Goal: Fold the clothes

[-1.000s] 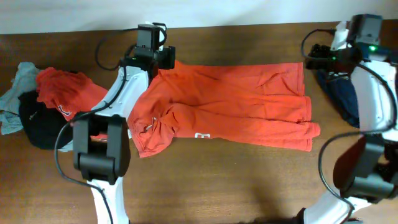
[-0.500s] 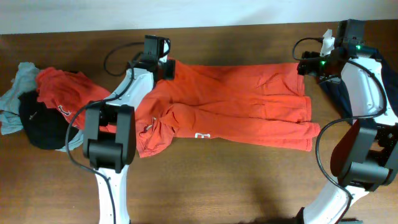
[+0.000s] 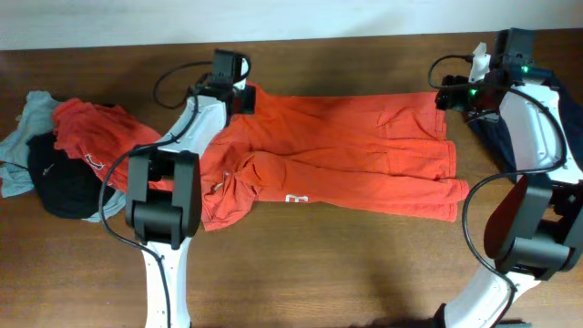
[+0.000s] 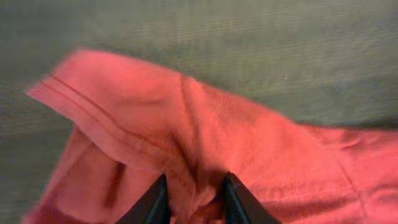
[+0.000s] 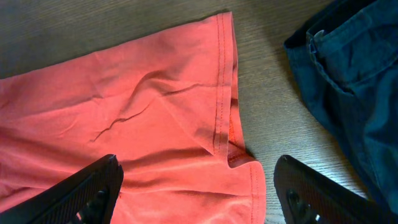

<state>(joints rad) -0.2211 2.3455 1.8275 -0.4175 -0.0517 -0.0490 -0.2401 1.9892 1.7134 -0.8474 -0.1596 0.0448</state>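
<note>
Since half a second before: lowered the left end effector [image 3: 246, 98] toward the table top; kept the right end effector [image 3: 444, 95] where it was. Part open on the left, fingers around a bunched fold of the orange-red T-shirt [image 3: 346, 150] at its far left corner; from the left wrist, showed cloth gathered between the two fingers [image 4: 155, 200] and a double-stitched hem running off to the left. Spread wide on the right, released, hovering over the shirt's far right hem corner and gripping nothing. Lay stretched left to right across the middle of the table; creased throughout, rumpled and folded over on itself at the left end; carried white lettering [image 3: 294, 199] near the front edge. Rested near the shirt's right end as a navy garment [image 5: 351, 81], apart from it with bare table between. Heaped at the table's left end: red garment [image 3: 91, 132], black garment [image 3: 56, 178] and grey-green garment [image 3: 27, 114], overlapping.
</note>
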